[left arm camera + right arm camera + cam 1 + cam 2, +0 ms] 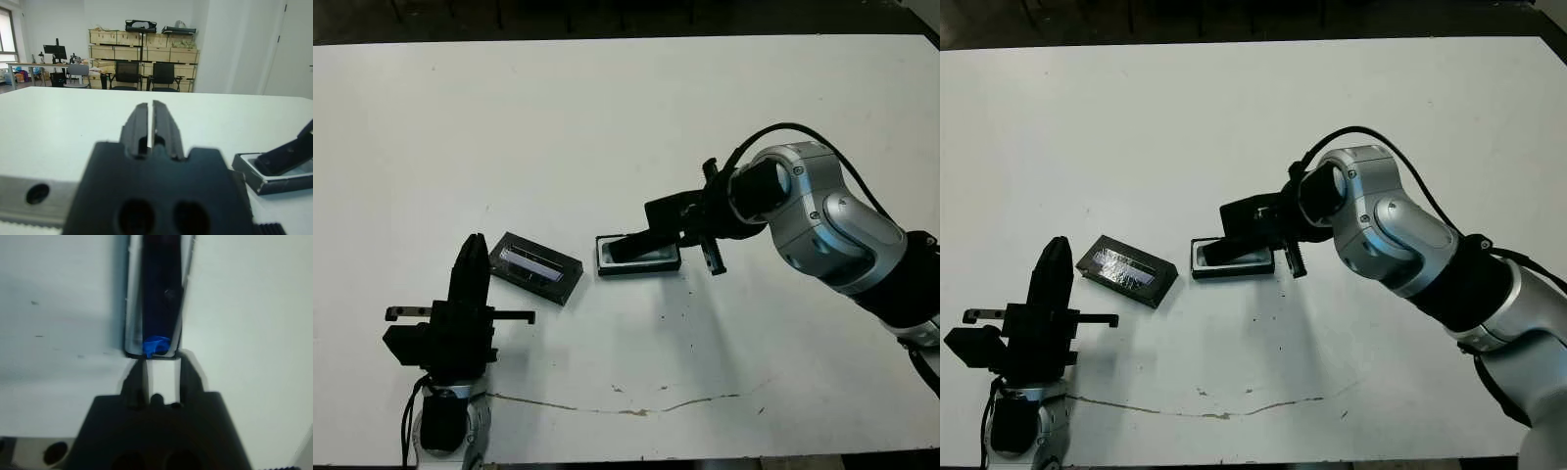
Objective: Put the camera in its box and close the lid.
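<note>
1. Your left gripper (470,257) stands nearest, fingers pressed together, holding nothing.
2. The lid (534,268) lies just beside those fingers.
3. Your right gripper (619,248) has its fingers narrowly parted over the box (639,263); the camera (160,293) is held tilted at their tips, its far end inside.

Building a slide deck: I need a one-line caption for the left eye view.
Right gripper places the camera into the box; the lid waits beside it.

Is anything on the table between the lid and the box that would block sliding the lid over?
Nothing visible lies on the bare table between the lid and the box. But the right gripper is over the box, with the camera in it, so the box top is not free yet.
</note>
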`<act>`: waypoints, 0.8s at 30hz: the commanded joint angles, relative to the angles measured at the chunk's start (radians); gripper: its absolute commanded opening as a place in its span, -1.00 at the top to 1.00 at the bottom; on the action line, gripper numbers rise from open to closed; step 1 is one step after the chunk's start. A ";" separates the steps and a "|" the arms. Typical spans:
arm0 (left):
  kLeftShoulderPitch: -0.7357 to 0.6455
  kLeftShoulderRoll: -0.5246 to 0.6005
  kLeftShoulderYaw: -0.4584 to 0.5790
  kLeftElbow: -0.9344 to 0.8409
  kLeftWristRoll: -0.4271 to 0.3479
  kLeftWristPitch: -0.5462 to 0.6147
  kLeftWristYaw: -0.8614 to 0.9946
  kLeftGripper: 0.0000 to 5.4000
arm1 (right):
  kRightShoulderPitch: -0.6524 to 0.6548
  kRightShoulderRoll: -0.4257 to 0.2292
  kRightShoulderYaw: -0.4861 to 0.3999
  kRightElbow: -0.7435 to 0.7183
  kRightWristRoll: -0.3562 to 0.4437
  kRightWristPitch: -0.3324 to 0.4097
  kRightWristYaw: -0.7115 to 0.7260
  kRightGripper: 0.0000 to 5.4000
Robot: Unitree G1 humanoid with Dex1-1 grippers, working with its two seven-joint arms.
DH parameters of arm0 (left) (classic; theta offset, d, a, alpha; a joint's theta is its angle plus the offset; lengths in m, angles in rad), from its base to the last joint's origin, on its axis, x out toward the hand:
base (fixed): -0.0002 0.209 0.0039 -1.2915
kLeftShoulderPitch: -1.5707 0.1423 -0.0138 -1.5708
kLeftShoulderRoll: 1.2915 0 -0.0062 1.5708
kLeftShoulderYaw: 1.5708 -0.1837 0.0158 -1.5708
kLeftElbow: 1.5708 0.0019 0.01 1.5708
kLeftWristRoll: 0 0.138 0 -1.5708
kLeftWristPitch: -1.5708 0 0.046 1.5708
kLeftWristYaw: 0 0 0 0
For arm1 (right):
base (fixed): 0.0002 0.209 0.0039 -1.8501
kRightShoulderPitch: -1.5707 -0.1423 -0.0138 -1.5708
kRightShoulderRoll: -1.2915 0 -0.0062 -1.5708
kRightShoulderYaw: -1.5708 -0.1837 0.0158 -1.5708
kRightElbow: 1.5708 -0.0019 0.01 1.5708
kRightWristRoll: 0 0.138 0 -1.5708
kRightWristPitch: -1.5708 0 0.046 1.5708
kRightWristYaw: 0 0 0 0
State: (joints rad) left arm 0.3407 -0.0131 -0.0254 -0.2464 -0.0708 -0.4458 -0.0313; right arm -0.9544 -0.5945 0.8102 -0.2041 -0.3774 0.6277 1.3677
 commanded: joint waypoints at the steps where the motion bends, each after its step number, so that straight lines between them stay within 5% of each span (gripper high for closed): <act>1: 0.073 -0.007 0.000 0.013 0.006 0.012 0.004 1.00 | 0.004 0.016 0.008 0.005 0.013 -0.009 0.034 0.97; 10: 0.072 -0.010 -0.001 0.017 0.009 0.006 0.007 1.00 | -0.009 0.023 -0.032 0.056 0.073 -0.188 0.097 1.00; 24: 0.069 -0.009 0.000 0.022 0.000 -0.004 0.002 1.00 | -0.039 0.036 -0.086 0.159 0.086 -0.250 0.157 0.89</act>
State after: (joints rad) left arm 0.3460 -0.0188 -0.0281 -0.2424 -0.0715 -0.4480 -0.0271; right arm -1.0043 -0.5627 0.7295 -0.0526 -0.3109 0.4101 1.5184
